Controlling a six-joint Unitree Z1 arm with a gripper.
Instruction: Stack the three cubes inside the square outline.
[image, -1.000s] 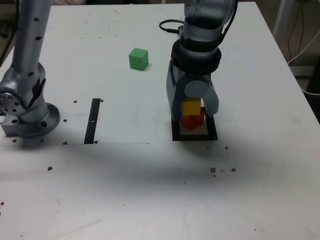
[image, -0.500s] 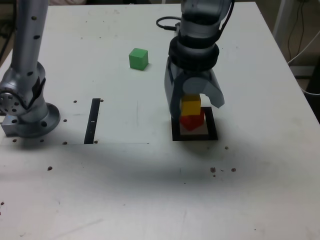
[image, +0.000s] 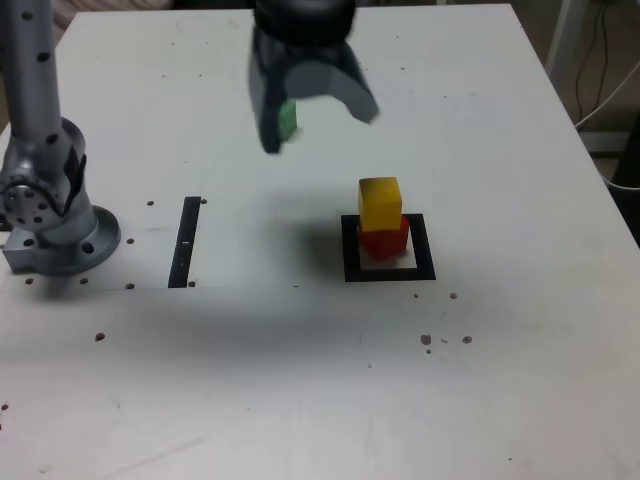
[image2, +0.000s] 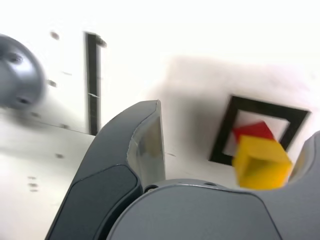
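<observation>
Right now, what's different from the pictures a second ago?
The tool let go of the yellow cube and moved toward the exterior view's left and up the picture, open, partly covering the green cube. The yellow cube stayed on the red cube, inside the square outline. The black strip stayed put too.

Yellow cube (image: 380, 205) rests on red cube (image: 384, 240), inside black-bordered square outline (image: 426, 262); green cube (image: 288, 120) lies behind, exterior view's left.
</observation>
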